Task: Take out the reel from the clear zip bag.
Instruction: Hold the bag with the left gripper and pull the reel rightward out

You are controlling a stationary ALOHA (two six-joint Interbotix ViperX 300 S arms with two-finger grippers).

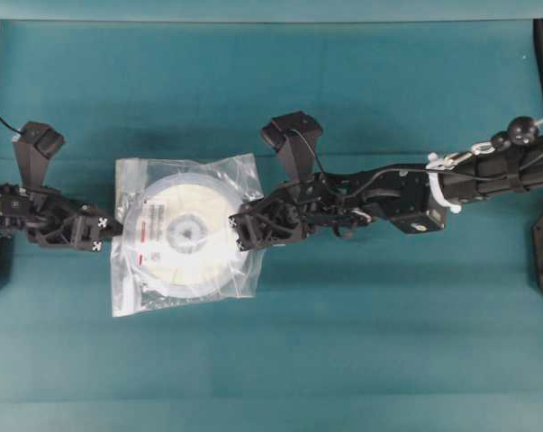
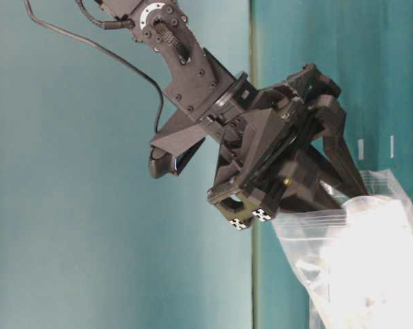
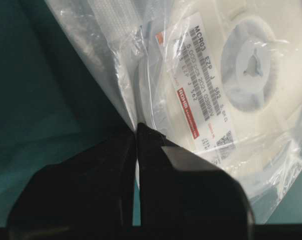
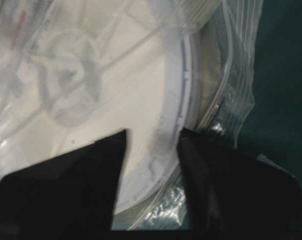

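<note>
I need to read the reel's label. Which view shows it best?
The left wrist view: the label is in the frame, its print legible through the clear zip bag. Overhead shows it tiny; the table-level view only glare; the right wrist view none.

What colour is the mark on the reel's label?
Red, printed on the white label of the reel; the left wrist view shows it best.

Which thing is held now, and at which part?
The left end effector pinches the clear zip bag at its edge. The right end effector straddles the reel's rim.
</note>
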